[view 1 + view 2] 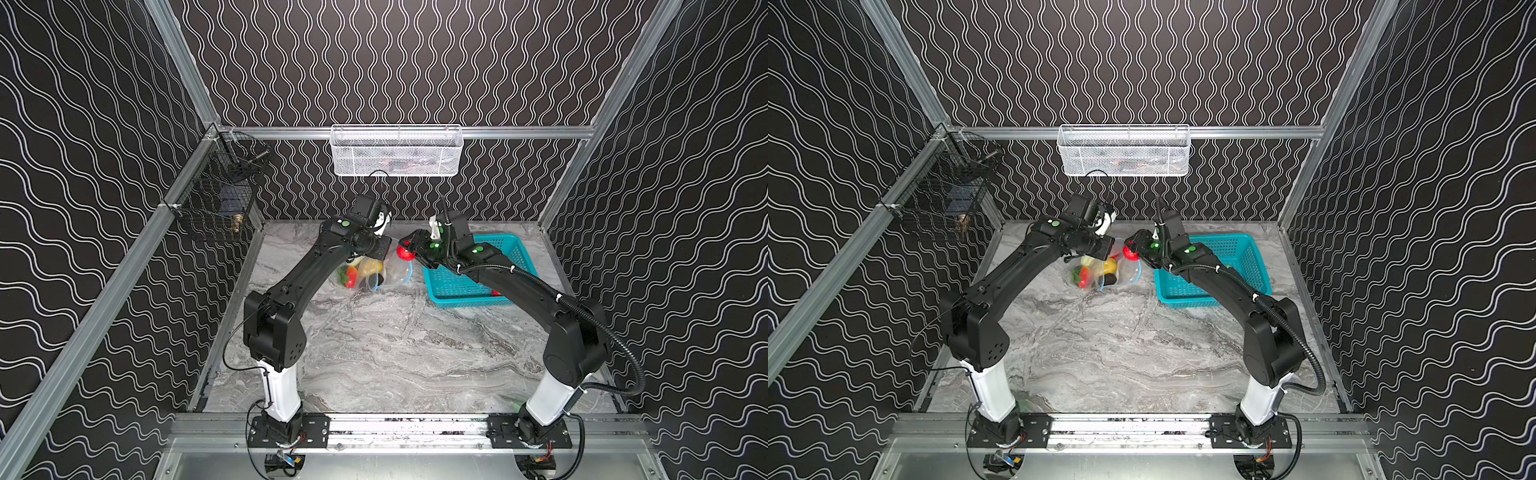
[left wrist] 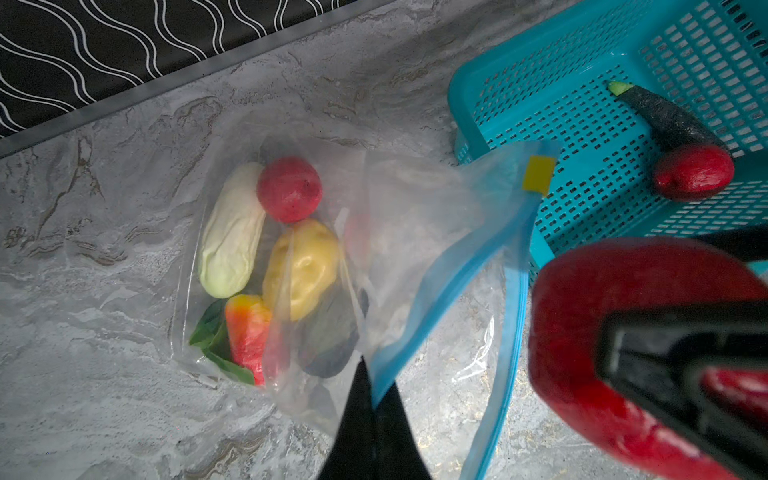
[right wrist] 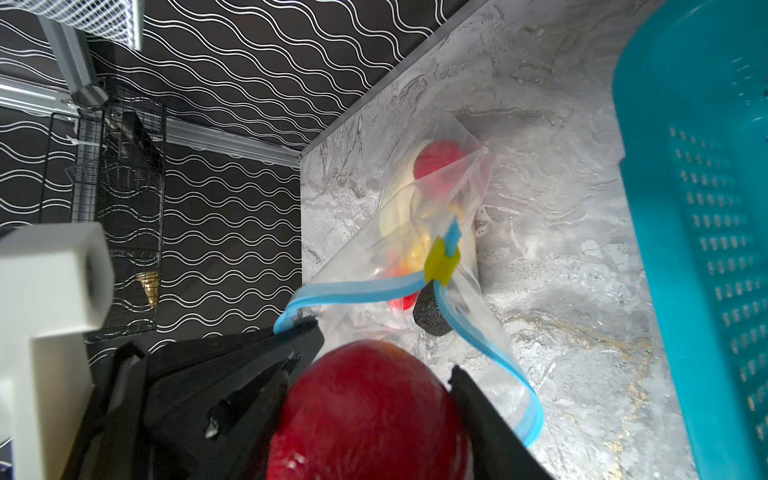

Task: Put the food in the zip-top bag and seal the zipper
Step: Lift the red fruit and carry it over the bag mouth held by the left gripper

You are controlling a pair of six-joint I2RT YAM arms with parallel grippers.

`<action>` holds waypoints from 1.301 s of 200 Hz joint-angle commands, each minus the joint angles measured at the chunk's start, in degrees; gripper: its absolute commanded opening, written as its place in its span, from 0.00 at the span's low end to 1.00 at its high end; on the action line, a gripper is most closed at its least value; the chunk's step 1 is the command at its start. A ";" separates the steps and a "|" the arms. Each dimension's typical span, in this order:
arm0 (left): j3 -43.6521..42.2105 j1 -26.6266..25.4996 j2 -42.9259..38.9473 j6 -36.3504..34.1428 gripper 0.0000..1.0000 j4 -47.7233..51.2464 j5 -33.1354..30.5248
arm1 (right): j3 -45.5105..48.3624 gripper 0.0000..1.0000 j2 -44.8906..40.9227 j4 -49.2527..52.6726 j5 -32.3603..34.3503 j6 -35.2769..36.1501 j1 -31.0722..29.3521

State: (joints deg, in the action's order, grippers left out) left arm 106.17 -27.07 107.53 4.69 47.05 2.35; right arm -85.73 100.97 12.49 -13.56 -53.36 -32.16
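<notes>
The clear zip-top bag [image 2: 415, 208] lies on the marble table next to a teal basket [image 2: 540, 83]. My left gripper [image 2: 370, 374] is shut on the bag's light-blue zipper [image 2: 436, 274] and lifts the mouth; the yellow slider tab [image 2: 539, 174] sits at the strip's far end. Inside the bag are a white oblong piece [image 2: 230, 232], a red fruit [image 2: 289, 189], a yellow piece [image 2: 301, 266], an orange-red one [image 2: 247, 332] and a dark one [image 2: 328, 340]. My right gripper [image 3: 376, 365] is shut on another red fruit [image 3: 370, 415], held just above the bag's mouth [image 1: 404, 252].
In the teal basket [image 1: 457, 286] lie a dark long piece [image 2: 669, 120] and a red fruit [image 2: 692, 170]. A white mesh basket [image 1: 396, 150] hangs on the back wall and a black wire basket [image 1: 216, 195] on the left rail.
</notes>
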 commanded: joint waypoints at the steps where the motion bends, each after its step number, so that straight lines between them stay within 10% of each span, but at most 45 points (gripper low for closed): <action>1: 0.62 0.08 0.23 1.22 0.00 0.34 1.15 | -0.57 0.45 0.53 -1.85 0.86 -0.86 -0.75; 217: -0.48 0.36 -0.96 1.42 0.00 0.46 3.34 | -5.58 0.44 9.87 -1.97 6.16 -1.13 -4.92; 260: 0.00 0.37 -0.52 1.73 0.00 0.78 3.66 | -6.65 0.64 11.31 -1.13 6.35 -1.11 -5.45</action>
State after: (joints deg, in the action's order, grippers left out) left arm 105.84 -26.72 107.04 5.80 48.07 5.13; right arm -91.68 112.01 11.94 -7.84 -54.02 -37.36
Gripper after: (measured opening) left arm 0.048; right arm 0.589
